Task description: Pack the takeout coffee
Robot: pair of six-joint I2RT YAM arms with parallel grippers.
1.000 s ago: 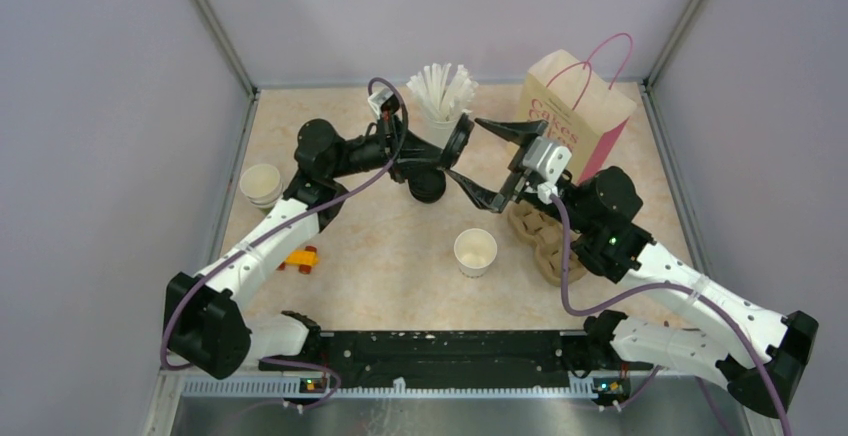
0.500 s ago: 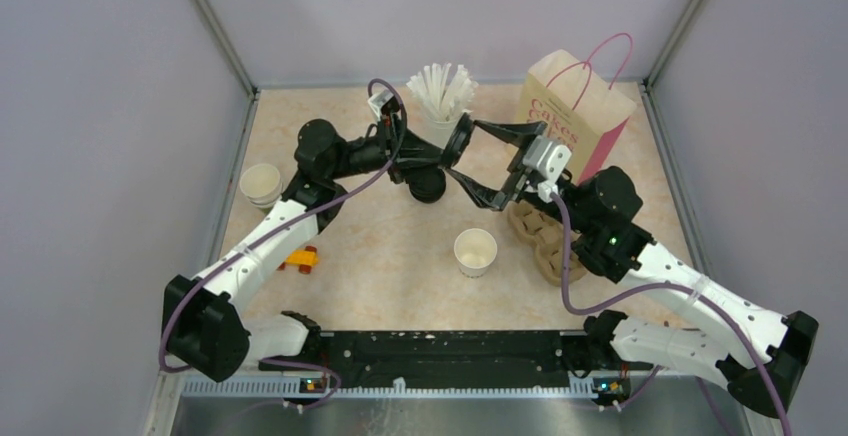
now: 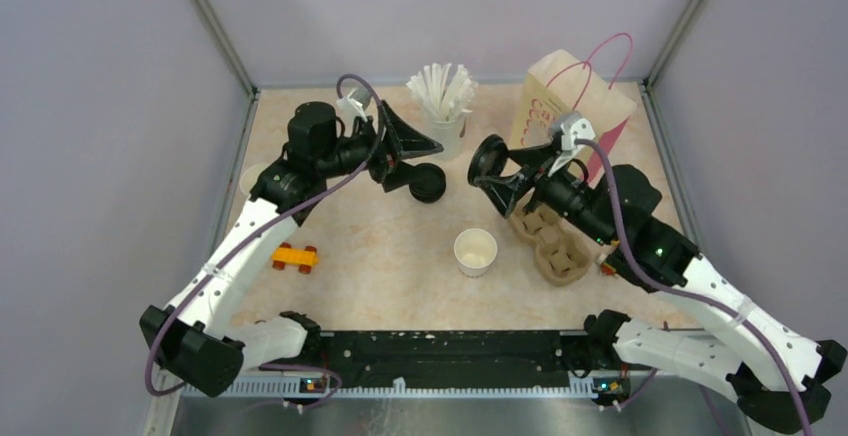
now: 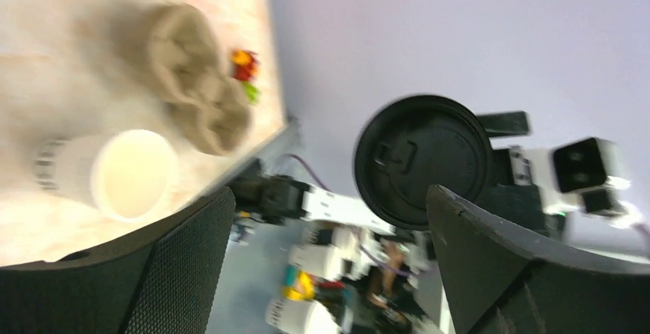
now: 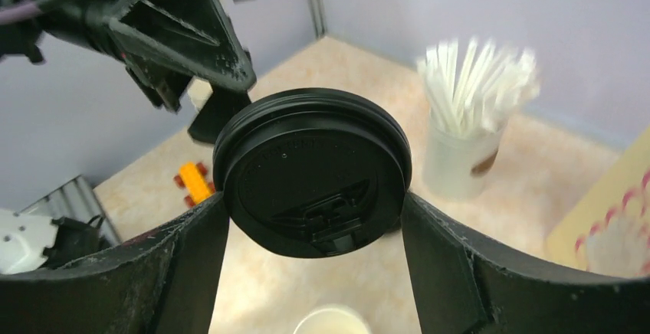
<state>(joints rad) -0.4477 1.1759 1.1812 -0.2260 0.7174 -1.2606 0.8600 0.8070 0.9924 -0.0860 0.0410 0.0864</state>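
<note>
A round black plastic lid (image 5: 310,169) sits edge-on between the jaws of my right gripper (image 5: 313,200), which is shut on its rim. From above, that lid (image 3: 490,161) hangs over the table in my right gripper (image 3: 503,174). My left gripper (image 3: 418,158) stands open and empty to the left, apart from the lid (image 4: 421,162). An open white paper cup (image 3: 475,251) stands lidless on the table below. The takeout coffee as a lidded cup is out of view. A black round object (image 3: 427,184) stands under the left gripper; I cannot tell what it is.
A brown cardboard cup carrier (image 3: 548,241) lies under the right arm. A paper bag with pink handles (image 3: 590,106) stands at the back right, a cup of white straws (image 3: 440,96) at the back middle. An orange toy car (image 3: 295,256) lies front left.
My left gripper has opened, let go of the black lid and drawn back to the left. The right gripper has closed on the lid and carried it a little right.
</note>
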